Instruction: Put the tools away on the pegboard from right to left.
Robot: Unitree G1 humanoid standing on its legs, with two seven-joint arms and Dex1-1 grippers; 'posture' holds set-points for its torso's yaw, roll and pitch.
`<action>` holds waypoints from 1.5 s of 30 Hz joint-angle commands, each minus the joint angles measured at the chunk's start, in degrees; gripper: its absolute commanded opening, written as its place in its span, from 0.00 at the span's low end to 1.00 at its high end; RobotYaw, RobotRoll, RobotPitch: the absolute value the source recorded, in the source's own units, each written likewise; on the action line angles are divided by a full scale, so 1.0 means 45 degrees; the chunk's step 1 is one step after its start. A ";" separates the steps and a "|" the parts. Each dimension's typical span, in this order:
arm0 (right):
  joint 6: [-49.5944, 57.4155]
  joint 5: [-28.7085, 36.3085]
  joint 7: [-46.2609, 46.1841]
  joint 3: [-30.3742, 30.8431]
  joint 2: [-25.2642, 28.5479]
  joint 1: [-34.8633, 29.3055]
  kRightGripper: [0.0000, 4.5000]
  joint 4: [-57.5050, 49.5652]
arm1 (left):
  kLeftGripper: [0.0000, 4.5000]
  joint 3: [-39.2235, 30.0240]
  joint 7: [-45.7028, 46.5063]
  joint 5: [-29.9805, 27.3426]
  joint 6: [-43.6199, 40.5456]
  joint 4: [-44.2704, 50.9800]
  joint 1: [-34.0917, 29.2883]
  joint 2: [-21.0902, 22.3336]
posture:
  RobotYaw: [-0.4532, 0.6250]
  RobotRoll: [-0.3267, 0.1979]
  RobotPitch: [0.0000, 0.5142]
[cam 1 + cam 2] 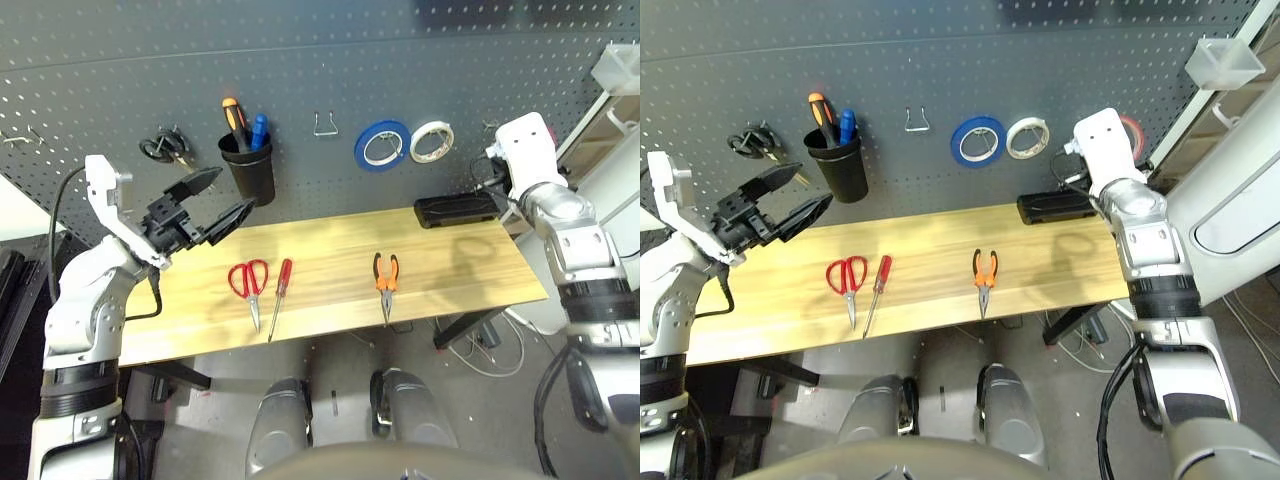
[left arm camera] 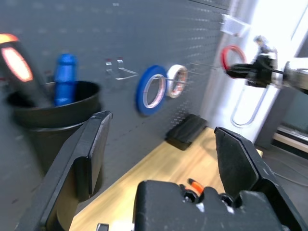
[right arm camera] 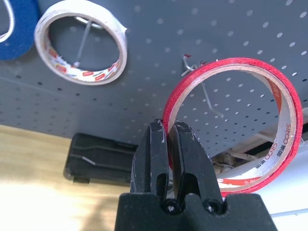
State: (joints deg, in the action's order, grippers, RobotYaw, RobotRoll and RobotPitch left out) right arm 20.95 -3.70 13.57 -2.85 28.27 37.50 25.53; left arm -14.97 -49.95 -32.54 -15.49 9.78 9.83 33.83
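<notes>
Red lettering is showing on the pale inner lining of the red tape ring (image 3: pixel 236 120), seen in the right wrist view: it is reading roughly "SITOO" or "51T00", and the exact letters cannot be told. The same print is repeating around the lining. The white tape roll (image 3: pixel 84 45) is carrying small red and blue print along its inner lining, too small to read.

Wooden table (image 1: pixel 470 265) bears red-handled scissors (image 1: pixel 249 282), screwdriver (image 1: pixel 280 293), pliers (image 1: pixel 386 277), black case (image 1: pixel 456 210).
</notes>
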 commanded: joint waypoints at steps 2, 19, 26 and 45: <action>-0.1134 -0.0113 -0.0050 -0.0004 0.0004 0.0997 0.01 0.2247 | 1.00 0.0270 0.0404 -0.0198 -0.0560 0.0769 -0.0049 -0.0077 | 0.40 0.62 0.06; -0.4891 -0.0781 -0.0078 0.0512 -0.0448 0.4078 0.59 0.9470 | 1.00 0.0837 0.1137 -0.0472 -0.1641 0.1974 -0.0003 -0.0149 | 0.41 0.62 0.12; -0.4007 0.0186 0.2005 0.0103 0.0123 0.2866 1.00 0.6194 | 1.00 0.0941 0.1194 -0.0471 -0.1835 0.2104 -0.0104 -0.0155 | 0.39 0.62 0.16; 1.0864 0.4084 0.3315 -0.0779 0.1186 -0.3173 1.00 -0.7488 | 1.00 0.2063 -0.0369 0.0237 -0.1431 0.1413 -0.0933 0.0436 | 0.34 0.62 0.33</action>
State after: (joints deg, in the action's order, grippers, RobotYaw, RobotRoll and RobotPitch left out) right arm 66.64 14.51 30.65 -7.41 34.67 23.85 -7.01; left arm -7.23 -50.25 -32.67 -22.53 16.89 6.14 35.16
